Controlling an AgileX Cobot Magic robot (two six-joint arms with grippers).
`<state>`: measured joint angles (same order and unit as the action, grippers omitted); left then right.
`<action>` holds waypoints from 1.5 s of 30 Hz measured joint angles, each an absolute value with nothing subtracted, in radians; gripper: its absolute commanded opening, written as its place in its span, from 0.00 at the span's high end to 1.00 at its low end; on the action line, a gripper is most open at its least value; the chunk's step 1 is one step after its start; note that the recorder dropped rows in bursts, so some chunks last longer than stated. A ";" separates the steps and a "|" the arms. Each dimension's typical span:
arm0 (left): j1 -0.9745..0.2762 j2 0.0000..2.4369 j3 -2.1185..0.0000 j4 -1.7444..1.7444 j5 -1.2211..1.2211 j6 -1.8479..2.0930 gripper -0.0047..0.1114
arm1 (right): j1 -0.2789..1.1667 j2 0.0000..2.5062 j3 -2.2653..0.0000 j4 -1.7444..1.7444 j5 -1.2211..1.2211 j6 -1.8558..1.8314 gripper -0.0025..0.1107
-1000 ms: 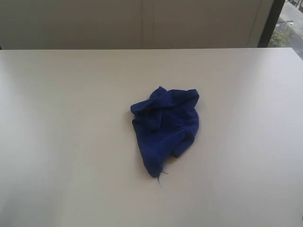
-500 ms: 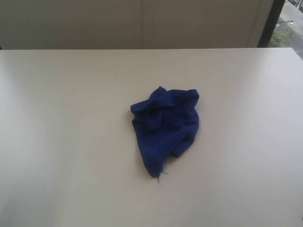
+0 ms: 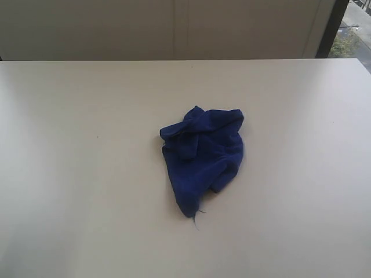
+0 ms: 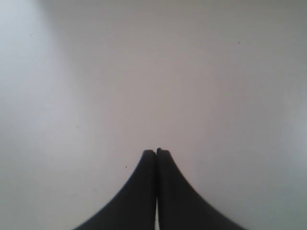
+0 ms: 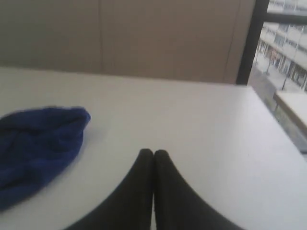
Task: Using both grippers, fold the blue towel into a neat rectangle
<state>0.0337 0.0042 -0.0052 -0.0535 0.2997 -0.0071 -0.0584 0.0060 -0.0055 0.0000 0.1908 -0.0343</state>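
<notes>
The blue towel (image 3: 202,156) lies crumpled in a heap near the middle of the white table (image 3: 87,174), with a loose thread at its near corner. Neither arm shows in the exterior view. In the left wrist view my left gripper (image 4: 156,152) is shut with nothing in it, over bare table, and no towel shows there. My right gripper (image 5: 153,153) is also shut and empty. In the right wrist view the blue towel (image 5: 38,143) lies off to one side of it, apart from the fingers.
A beige wall (image 3: 174,29) runs behind the table's far edge. A dark window frame (image 3: 330,26) stands at the back right, with buildings outside (image 5: 288,57).
</notes>
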 measured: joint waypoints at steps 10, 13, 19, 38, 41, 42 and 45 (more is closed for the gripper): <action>0.034 0.004 -0.005 -0.054 0.300 -0.007 0.95 | -0.058 0.006 -0.006 0.000 -0.250 -0.034 0.98; 0.034 0.004 -0.005 -0.054 0.300 -0.007 0.95 | -0.058 0.006 -0.006 0.000 -0.294 -0.037 0.98; 0.034 0.004 -0.005 -0.054 0.300 -0.007 0.95 | -0.058 0.006 -0.006 0.000 -0.283 -0.049 0.98; 0.034 0.004 -0.005 -0.054 0.300 -0.007 0.95 | -0.040 1.125 -0.631 0.000 0.163 -0.089 0.98; 0.034 0.004 -0.005 -0.054 0.300 -0.007 0.95 | 0.014 1.210 -0.686 0.000 0.211 -0.089 0.98; 0.034 0.004 -0.005 -0.054 0.300 -0.007 0.95 | 0.044 1.246 -0.714 0.000 0.233 -0.089 0.98; 0.034 0.004 -0.005 -0.054 0.300 -0.007 0.95 | 0.122 1.330 -0.781 0.012 0.281 -0.089 0.98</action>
<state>0.0337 0.0042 -0.0052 -0.0535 0.2997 -0.0071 0.1220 1.3297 -0.7806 0.0118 0.2808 -0.0885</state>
